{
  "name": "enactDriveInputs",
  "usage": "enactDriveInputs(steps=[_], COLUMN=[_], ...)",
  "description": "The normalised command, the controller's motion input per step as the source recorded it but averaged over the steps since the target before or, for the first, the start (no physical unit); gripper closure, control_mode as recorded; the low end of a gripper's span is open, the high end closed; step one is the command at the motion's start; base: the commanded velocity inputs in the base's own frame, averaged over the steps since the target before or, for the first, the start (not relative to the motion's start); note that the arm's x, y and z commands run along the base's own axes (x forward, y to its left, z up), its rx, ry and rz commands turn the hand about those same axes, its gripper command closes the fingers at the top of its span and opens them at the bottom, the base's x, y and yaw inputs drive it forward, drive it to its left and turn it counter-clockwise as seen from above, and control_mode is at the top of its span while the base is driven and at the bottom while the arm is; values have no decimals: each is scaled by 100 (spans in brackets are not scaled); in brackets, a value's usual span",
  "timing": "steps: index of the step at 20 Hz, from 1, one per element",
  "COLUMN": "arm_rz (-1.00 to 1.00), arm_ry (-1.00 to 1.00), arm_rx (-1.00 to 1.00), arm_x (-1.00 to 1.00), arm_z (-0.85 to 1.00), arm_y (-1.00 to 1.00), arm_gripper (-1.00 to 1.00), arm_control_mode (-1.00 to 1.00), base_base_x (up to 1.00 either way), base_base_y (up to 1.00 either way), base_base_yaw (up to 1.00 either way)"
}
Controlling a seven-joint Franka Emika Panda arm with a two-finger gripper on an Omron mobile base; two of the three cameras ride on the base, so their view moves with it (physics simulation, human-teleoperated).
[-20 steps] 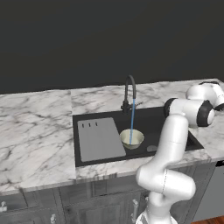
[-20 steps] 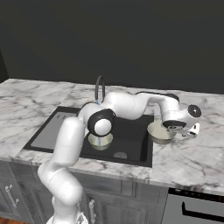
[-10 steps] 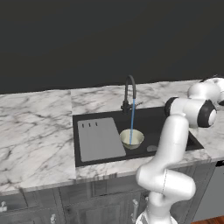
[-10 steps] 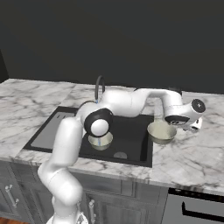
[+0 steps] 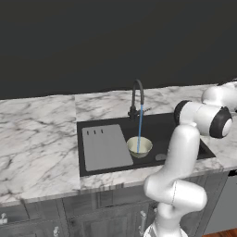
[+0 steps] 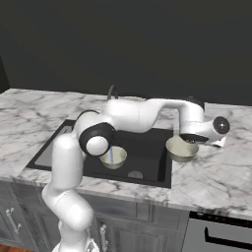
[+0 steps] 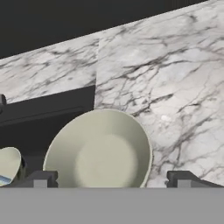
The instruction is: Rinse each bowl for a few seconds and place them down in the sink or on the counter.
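White marble bench (image 6: 216,170) with grey veins, over dark cabinets, against a dark rear wall; black inset sink (image 5: 162,129) set into it, with a grey ribbed drainboard panel (image 5: 105,147) and a dark curved faucet (image 5: 137,97) from which a thin blue stream (image 5: 140,129) runs. Claw (image 6: 189,141) released, its two dark tips spread wide to either side of the near bowl's rim in the hand view, grasping nothing; it hovers just above that bowl. Near bowl (image 6: 181,149), pale beige-olive and upright, sits directly beneath the claw at the sink's edge; whether it rests on the bench or overlaps the sink lip cannot be told for certain. Far bowl (image 5: 139,146) stands well away from the claw, inside the basin, directly under the running stream; beyond it, farther from the claw, lies the drainboard panel.

Progress, as a judgement: one bowl appears set down beside the sink, which suits a finished placement; the other lies in the sink under the water, so its rinse seems under way or done in place; the faucet is running, and the bowl in the basin may need no further handling beyond a few seconds of water.
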Motion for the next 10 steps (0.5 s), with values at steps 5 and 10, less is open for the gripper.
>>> enactDriveInputs(steps=[5, 10], arm_rz=[0, 0], arm_ry=[-12, -11], arm_rx=[-13, -13], arm_x=[-38, -28], arm_z=[8, 26], arm_y=[32, 36], arm_gripper=[-100, -100], arm_control_mode=[-100, -100], base_base_x=[0, 0], base_base_y=[0, 0], base_base_yaw=[0, 0])
